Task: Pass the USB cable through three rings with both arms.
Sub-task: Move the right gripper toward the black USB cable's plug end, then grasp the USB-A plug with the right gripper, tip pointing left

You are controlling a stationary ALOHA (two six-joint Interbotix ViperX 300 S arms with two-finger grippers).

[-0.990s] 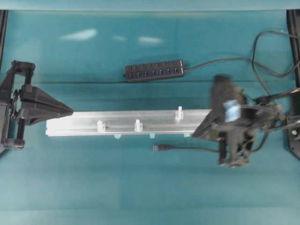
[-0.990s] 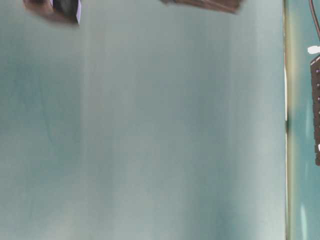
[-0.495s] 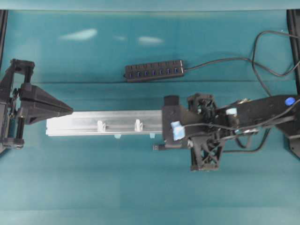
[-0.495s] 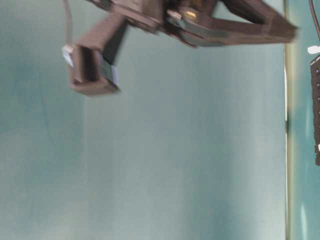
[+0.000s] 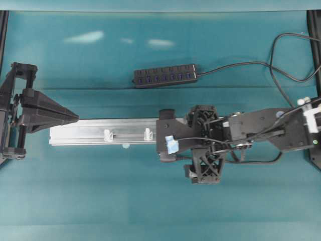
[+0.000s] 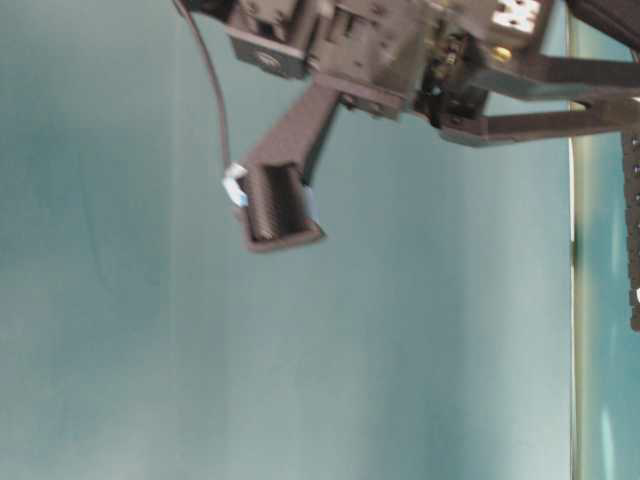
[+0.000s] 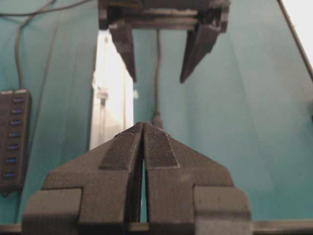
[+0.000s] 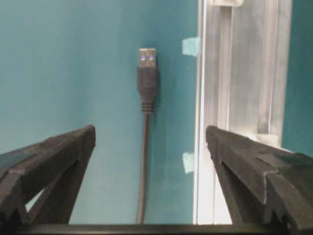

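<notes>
1. The right tool (image 8: 146, 161) is spread wide, its two black ridged, wedge-shaped fingers (image 8: 54, 156) standing on either side of the USB cable (image 8: 145, 147) without touching it; it grips nothing.
2. Seen from the right wrist, the cable is thin, black and round, lying flat on the teal tabletop (image 8: 68, 63) and ending in a moulded plug with a shiny metal tip, just beside the rail (image 8: 244, 73).
3. The rail is long, silver, grooved aluminium, held down along its edge with small pale green tape tabs (image 8: 190, 46).
4. From overhead, the right arm's lattice-framed wrist (image 5: 203, 145) covers the right end of the rail; a blue tape patch (image 5: 172, 145) sits on the wrist camera's mount.
5. Two white plastic rings (image 5: 108, 134) stand upright on the bare part of the rail; a third cannot be seen under the arm.
6. The left tool (image 7: 143, 142) is closed, its textured pads pressed together on nothing, its pointed tip at the rail's left end in the overhead view.
7. A black hub bar (image 5: 164, 76) with a row of blue-lit ports lies farther back on the tabletop, its own cable curling away to the right.
</notes>
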